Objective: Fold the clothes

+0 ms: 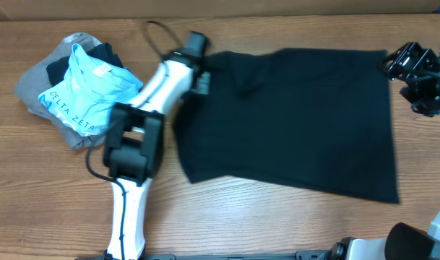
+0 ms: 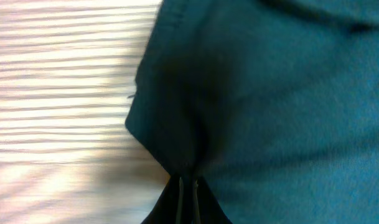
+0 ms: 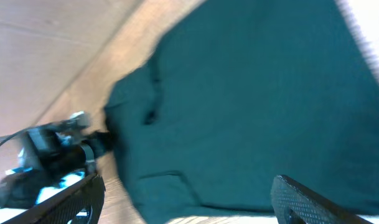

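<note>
Wooden table (image 1: 61, 180) fills my overhead view, with the black shirt (image 1: 292, 115) lying spread across its middle and right side. My left gripper (image 2: 188, 185) has its jaws pressed together on a bunched fold at the shirt's left edge. My right gripper (image 3: 187, 190) hangs with its fingers spread wide beside the shirt's far right corner.

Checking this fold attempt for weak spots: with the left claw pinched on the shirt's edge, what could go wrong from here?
The left claw pinches only a thin bunch at the edge of the black shirt; it may slip free on lifting. The right claw is open and holds nothing, so a one-sided pull could drag or bunch the shirt.
</note>
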